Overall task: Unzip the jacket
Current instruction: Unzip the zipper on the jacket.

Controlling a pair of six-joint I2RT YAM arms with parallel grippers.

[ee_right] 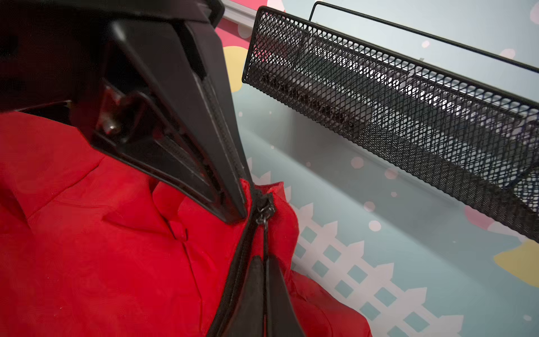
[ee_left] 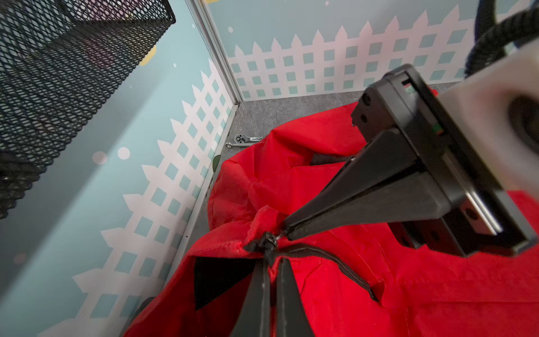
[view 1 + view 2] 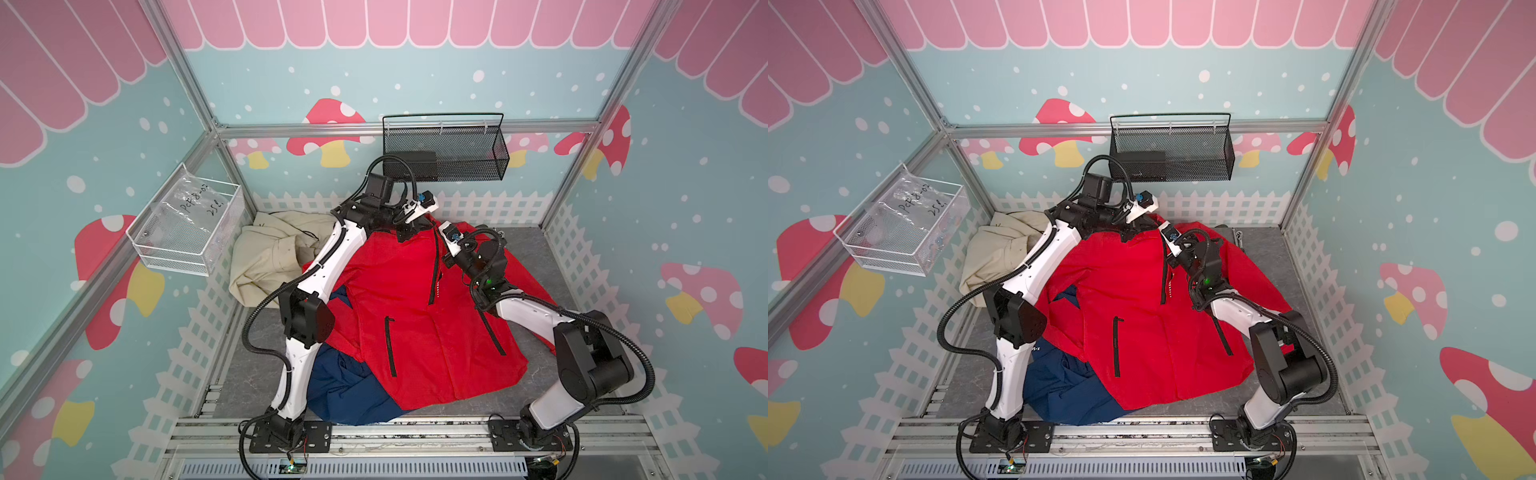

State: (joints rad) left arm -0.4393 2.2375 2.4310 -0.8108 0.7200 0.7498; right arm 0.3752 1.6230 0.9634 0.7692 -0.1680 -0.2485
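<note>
You have little to read here. The clear plastic bag (image 3: 193, 205) lying in the white wire basket (image 3: 166, 259) carries black handwriting, legible in both top views: the upper line reads "PCF 8-02" and the lower one starts with "25" (the mark after it may be a letter, but at this size you cannot settle which). On the blue garment (image 3: 1067, 382) a small white print shows "S-X" in a top view. The wrench (image 2: 244, 139) bears lettering too small to read.
</note>
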